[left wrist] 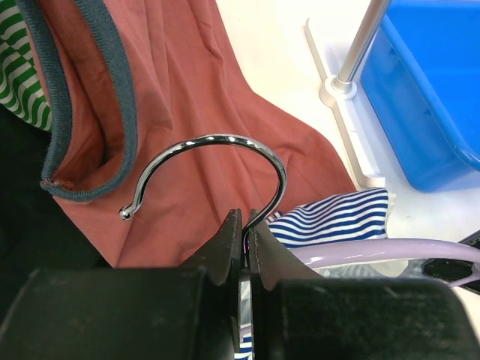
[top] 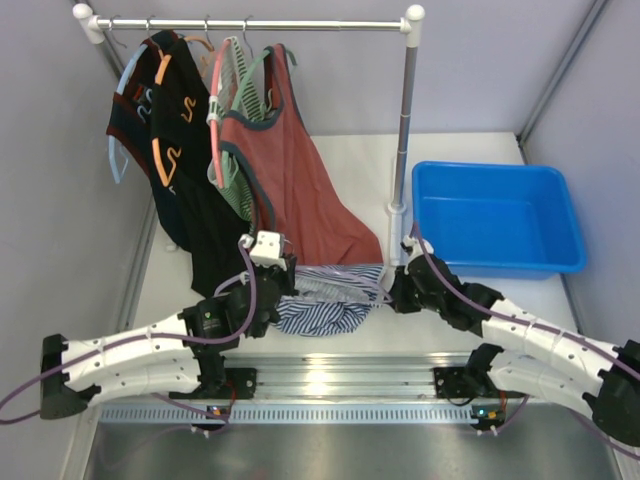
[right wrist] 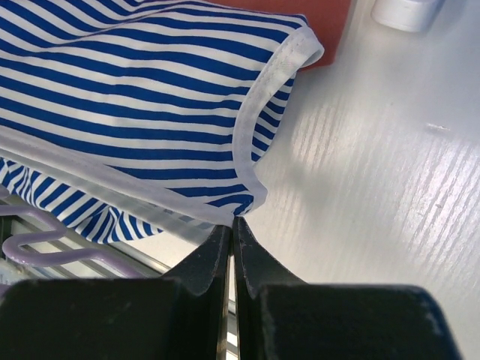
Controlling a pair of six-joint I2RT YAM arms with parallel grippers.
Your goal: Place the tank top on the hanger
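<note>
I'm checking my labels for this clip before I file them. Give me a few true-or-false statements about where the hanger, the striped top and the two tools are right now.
1. The left tool pinches the hanger at the foot of its metal hook. True.
2. The tank top lies inside the blue bin. False: it lies on the table, to the left of the blue bin.
3. The right tool is shut on the tank top's white-trimmed edge. True.
4. The hanger hangs from the rail. False: it is down near the table, well below the rail, held in the left tool.
</note>
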